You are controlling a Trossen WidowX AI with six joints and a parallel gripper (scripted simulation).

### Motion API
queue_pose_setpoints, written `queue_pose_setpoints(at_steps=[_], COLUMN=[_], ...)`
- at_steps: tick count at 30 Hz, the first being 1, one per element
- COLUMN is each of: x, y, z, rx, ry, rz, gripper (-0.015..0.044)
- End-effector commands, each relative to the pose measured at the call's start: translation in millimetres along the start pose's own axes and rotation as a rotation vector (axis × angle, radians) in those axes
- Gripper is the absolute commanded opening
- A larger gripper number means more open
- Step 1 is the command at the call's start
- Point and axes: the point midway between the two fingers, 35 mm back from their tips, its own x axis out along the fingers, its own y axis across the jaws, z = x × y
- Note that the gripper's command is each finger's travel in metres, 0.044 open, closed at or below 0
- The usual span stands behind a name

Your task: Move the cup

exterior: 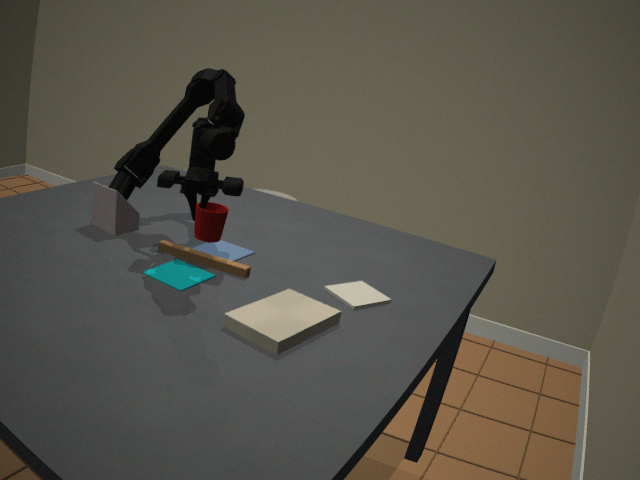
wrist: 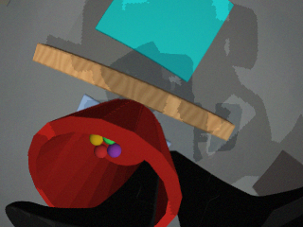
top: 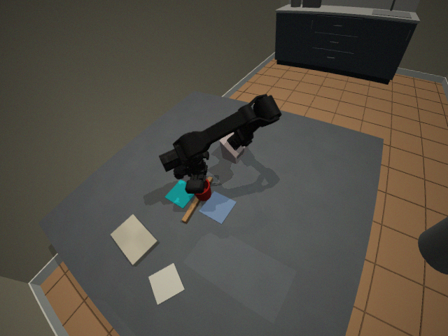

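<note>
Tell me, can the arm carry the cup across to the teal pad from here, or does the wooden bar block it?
Probably yes. The pincer holds the red cup by its rim, lifted above the wooden bar. The teal pad just beyond the bar looks bare. Marbles sit deep inside.
</note>
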Motion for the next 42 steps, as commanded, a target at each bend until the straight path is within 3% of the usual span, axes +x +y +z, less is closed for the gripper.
queue_pose_setpoints(at_steps=[1, 42], x=[-1, -5], y=[-2, -33], z=[9, 93], rx=[-0.007, -0.009], ry=[-0.005, -0.011], rz=[-0.001, -0.003], gripper=[0.0000, 0.0000])
